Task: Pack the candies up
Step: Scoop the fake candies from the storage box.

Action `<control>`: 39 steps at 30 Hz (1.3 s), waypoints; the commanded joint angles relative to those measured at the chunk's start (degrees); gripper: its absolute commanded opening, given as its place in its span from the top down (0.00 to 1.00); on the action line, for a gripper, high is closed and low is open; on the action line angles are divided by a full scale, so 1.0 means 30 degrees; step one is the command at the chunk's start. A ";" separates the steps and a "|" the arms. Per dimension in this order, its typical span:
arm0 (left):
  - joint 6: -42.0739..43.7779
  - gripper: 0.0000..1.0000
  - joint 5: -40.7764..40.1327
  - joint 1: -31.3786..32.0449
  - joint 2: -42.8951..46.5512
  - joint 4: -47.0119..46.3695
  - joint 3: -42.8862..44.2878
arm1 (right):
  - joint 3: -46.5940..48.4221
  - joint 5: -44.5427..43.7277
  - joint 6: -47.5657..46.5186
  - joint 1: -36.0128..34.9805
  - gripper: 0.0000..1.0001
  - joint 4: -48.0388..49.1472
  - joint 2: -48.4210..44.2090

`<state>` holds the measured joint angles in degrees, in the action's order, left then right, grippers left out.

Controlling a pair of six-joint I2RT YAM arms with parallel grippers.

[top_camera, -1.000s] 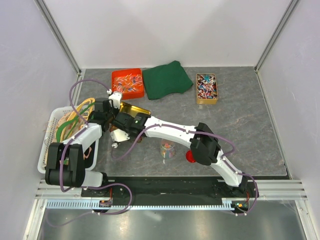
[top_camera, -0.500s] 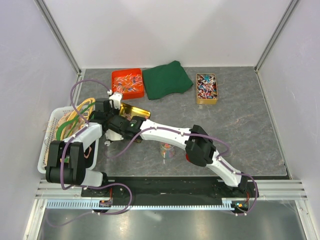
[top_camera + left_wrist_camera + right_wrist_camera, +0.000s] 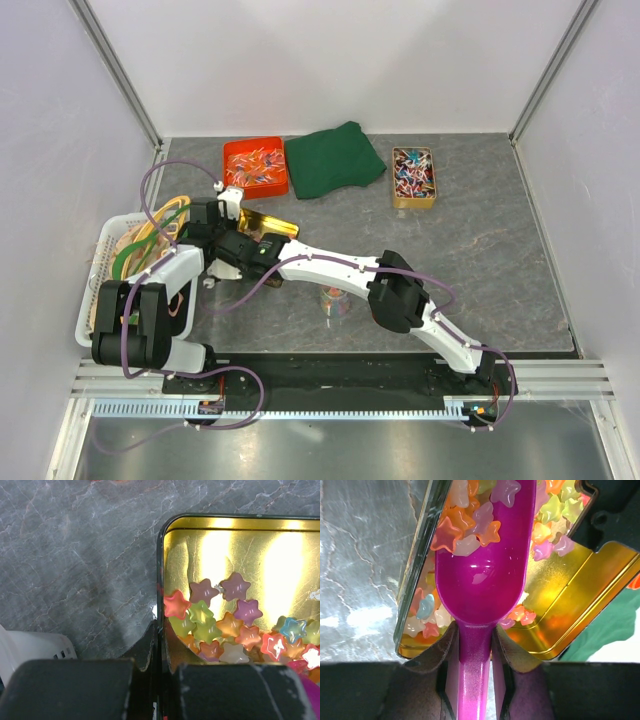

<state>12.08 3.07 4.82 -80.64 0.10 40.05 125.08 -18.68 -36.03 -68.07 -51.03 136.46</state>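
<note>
The candies (image 3: 220,625) are small glossy stars in orange, yellow, pink, green and purple, heaped in a gold tin (image 3: 161,570). My left gripper (image 3: 161,645) is shut on the tin's side wall, one finger inside and one outside. My right gripper (image 3: 474,640) is shut on the handle of a magenta scoop (image 3: 485,575). The scoop's bowl lies in the tin among the candies (image 3: 470,530), with several stars at its far end. From above, the tin (image 3: 270,223) shows at the left, with both grippers crowded over it.
A small clear jar (image 3: 335,301) holding coloured pieces stands near the table's front, beside the right arm. An orange tray (image 3: 255,165), a green cloth (image 3: 335,160) and a wooden box of wrapped sweets (image 3: 413,177) line the back. A white basket (image 3: 110,260) sits left.
The right arm has swung left and pushed the scoop further into the tin. The left gripper has kept its hold on the tin wall.
</note>
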 commanded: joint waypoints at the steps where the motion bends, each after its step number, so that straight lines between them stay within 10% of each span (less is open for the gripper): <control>1: -0.0979 0.98 0.0734 0.0151 0.0308 -0.2406 0.1209 | -0.0205 0.3235 0.1199 -0.0424 1.00 0.1246 -0.0369; 39: -0.0890 0.98 0.0822 0.0151 0.0132 -0.2523 0.1151 | -0.5392 0.3911 0.2959 0.3911 1.00 0.2682 -0.6403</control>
<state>11.64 3.64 5.02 -80.97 -2.76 41.01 110.56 -7.53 -26.61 -57.54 -45.58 122.87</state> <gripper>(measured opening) 0.037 0.322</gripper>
